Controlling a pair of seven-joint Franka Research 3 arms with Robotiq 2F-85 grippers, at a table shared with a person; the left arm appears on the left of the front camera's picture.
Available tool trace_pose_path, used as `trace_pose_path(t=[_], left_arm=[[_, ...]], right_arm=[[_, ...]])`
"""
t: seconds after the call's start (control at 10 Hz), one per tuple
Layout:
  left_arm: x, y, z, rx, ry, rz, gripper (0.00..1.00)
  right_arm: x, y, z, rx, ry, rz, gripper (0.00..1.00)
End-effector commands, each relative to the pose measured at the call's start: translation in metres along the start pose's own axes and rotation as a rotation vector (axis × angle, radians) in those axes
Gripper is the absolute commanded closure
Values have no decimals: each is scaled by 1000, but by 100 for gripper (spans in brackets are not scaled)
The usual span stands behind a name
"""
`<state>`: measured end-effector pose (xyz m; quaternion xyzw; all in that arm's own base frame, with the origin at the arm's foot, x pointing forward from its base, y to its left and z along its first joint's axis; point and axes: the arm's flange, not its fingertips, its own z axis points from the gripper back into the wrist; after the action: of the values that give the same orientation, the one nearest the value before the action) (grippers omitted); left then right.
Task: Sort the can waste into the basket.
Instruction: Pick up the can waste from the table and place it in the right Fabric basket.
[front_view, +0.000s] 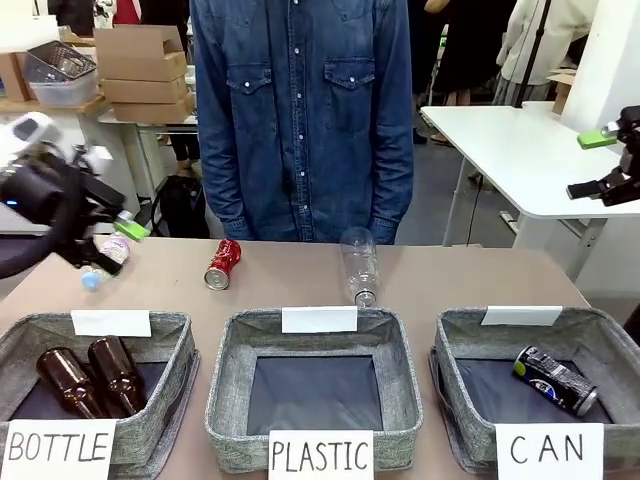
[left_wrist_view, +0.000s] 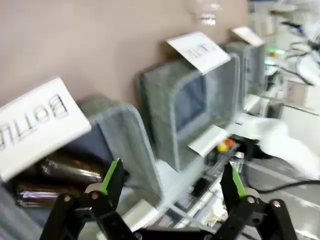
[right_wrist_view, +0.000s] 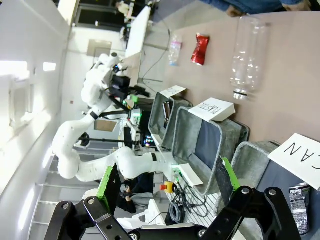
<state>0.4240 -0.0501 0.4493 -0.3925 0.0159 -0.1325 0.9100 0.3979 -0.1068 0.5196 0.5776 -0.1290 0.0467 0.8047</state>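
Red can (front_view: 222, 264), dented, lies on the counter (front_view: 470, 280) towards its far edge, left of a clear bottle (front_view: 358, 262) and well apart from the CAN basket (front_view: 455, 335). The dark can (front_view: 556, 380) lies on that basket's floor, towards its right side. The left gripper (left_wrist_view: 172, 167), at the counter's left end, is open and empty. The right gripper (right_wrist_view: 167, 167), raised off to the right, has its jaws spread and holds nothing.

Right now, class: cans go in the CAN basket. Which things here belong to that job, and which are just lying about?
Job: red dented can; dark can, already inside; CAN basket.
Lying about: large clear bottle; small clear bottle; two brown bottles; PLASTIC basket; BOTTLE basket.
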Motion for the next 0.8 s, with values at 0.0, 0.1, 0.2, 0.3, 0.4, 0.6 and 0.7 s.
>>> trace_pose_path(t=[0.0,0.1,0.2,0.3,0.4,0.6,0.7], left_arm=[[43,2,-34,215,-122,-86,0],[0,0,0,0,0,0,0],[0,0,0,0,0,0,0],[0,0,0,0,0,0,0],[25,-1,-23,76,-14,-33,0],[17,3,-22,3,36,-104,0],[-4,9,11,-86,14,-131,0]], right_arm=[[-1,1,4,-6,14,17,0],[-1,1,4,-6,14,17,0],[-1,1,4,-6,14,17,0],[-1,1,4,-6,14,17,0],[-1,1,4,-6,14,17,0],[-1,1,4,-6,14,17,0],[-1,1,4,-6,14,17,0]])
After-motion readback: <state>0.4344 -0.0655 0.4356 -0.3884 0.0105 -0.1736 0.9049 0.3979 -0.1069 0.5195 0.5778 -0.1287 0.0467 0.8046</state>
